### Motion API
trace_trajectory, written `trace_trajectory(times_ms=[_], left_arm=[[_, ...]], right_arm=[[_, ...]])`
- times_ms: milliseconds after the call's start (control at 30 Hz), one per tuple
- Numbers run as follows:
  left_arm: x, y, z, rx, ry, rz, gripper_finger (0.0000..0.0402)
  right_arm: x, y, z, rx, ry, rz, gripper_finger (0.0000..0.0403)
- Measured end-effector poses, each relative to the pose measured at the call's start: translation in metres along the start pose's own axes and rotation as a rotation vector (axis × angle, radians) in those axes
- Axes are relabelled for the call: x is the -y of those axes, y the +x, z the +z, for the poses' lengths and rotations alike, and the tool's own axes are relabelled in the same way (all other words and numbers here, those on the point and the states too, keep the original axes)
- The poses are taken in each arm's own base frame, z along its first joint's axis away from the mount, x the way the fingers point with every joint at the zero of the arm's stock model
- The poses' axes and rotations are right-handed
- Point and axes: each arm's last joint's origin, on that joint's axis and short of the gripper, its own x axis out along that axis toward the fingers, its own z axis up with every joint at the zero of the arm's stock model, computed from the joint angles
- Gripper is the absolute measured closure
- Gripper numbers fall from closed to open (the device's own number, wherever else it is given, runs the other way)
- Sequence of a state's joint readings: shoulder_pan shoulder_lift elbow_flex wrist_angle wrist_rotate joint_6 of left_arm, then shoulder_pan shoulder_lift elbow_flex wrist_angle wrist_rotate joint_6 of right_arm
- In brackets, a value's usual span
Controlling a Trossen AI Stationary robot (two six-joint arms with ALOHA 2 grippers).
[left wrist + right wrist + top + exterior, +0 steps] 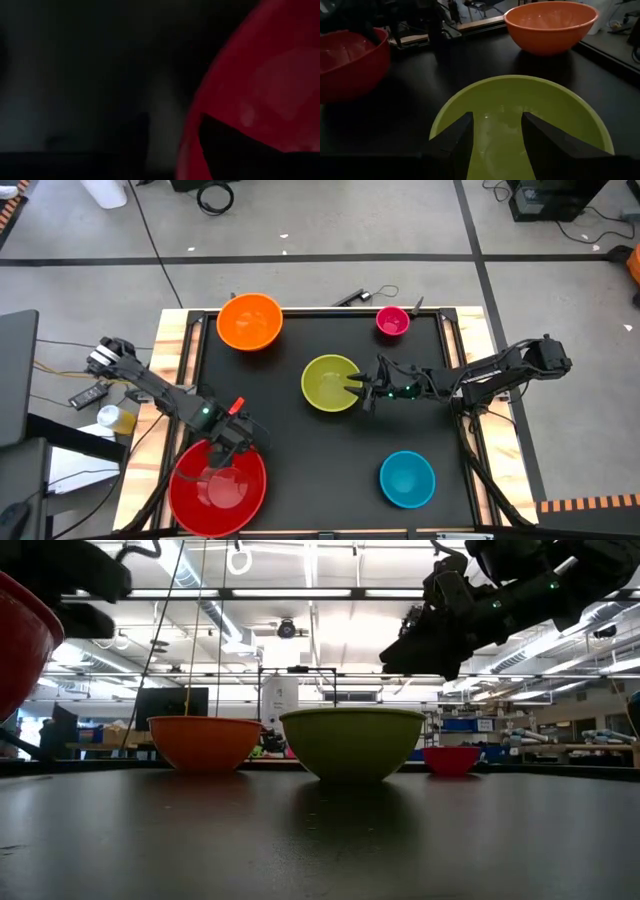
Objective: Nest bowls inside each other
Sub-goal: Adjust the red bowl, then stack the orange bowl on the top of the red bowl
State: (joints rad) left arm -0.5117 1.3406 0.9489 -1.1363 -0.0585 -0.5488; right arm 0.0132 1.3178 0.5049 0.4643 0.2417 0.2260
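Five bowls sit upright on the black mat. The red bowl [218, 488] is at the near left, the orange bowl [249, 321] at the far left, the yellow-green bowl [332, 383] in the middle, the small magenta bowl [392, 321] at the far right and the blue bowl [407, 478] at the near right. My left gripper [237, 445] points down over the red bowl's far rim, open. My right gripper [352, 386] is open. It hovers above the yellow-green bowl's right rim [520, 85], clear of it in the low view [415, 650]. My left gripper comes from above, with one finger [225, 150] inside the red bowl and the far rim [192, 125] beside it. The other finger is lost in the dark outside the wall. I cannot tell whether either finger touches the rim.
Wooden rails [178, 370] frame the mat on the left and right. Bare mat [310, 470] lies between the red and blue bowls. Cables and small items lie off the table to the left [95, 395].
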Motion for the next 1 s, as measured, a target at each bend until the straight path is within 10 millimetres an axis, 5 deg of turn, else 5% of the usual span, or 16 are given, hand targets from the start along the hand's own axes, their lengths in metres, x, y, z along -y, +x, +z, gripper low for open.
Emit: trace_trajectory(times_ms=[333, 567, 867, 1000], left_arm=[[-0.032, 0.003, 0.041, 0.228, 0.038, 0.039, 0.0257], [-0.050, 0.000, 0.038, 0.179, 0.005, 0.065, 0.0257], [-0.051, -0.061, 0.039, 0.355, -0.041, 0.026, 0.0257], [-0.061, -0.083, 0.038, 0.434, -0.079, 0.202, 0.0257]], right_arm=[[0.004, 0.001, 0.004, 0.035, 0.016, -0.009, 0.0229], [0.008, 0.002, 0.004, 0.031, 0.032, -0.027, 0.0229], [0.008, 0.002, 0.005, 0.033, 0.054, -0.027, 0.0229], [0.008, 0.002, 0.005, 0.037, 0.061, -0.027, 0.0229]])
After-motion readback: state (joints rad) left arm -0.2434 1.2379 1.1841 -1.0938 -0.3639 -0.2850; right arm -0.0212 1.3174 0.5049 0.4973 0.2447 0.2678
